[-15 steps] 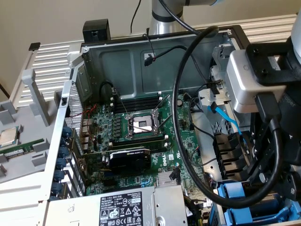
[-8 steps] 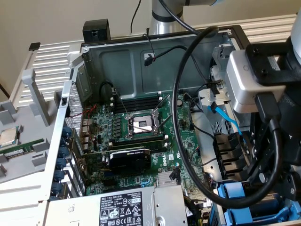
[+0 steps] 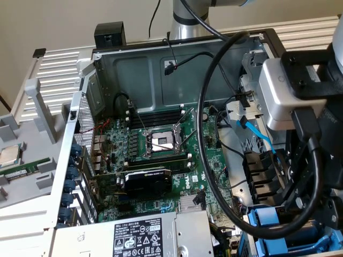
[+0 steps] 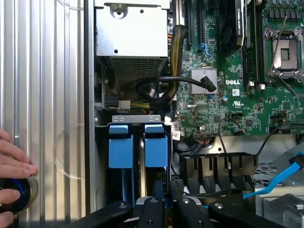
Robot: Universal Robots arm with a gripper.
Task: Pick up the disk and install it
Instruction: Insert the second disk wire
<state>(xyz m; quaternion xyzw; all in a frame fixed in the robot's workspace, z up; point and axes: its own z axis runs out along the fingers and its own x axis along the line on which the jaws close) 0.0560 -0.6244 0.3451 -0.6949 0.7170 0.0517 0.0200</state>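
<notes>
Blue carrier frames (image 4: 121, 145) sit at five o'clock from the motherboard (image 3: 161, 160) in the exterior view, with my hand (image 4: 166, 206) near them. I cannot tell whether it is pinching anything.

open PC case (image 3: 96, 69); motherboard (image 3: 161, 155); blue carrier frame (image 3: 268, 222) lower right

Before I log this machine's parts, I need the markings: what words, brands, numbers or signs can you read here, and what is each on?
"DELL" - white print on the motherboard, by its silver heatsink.
Power supply label: a row of certification symbols and lines of print, too small to read.
Graphics card: a small green mark on its black shroud, not readable.
Blue drive carriers: no text seen.
</notes>
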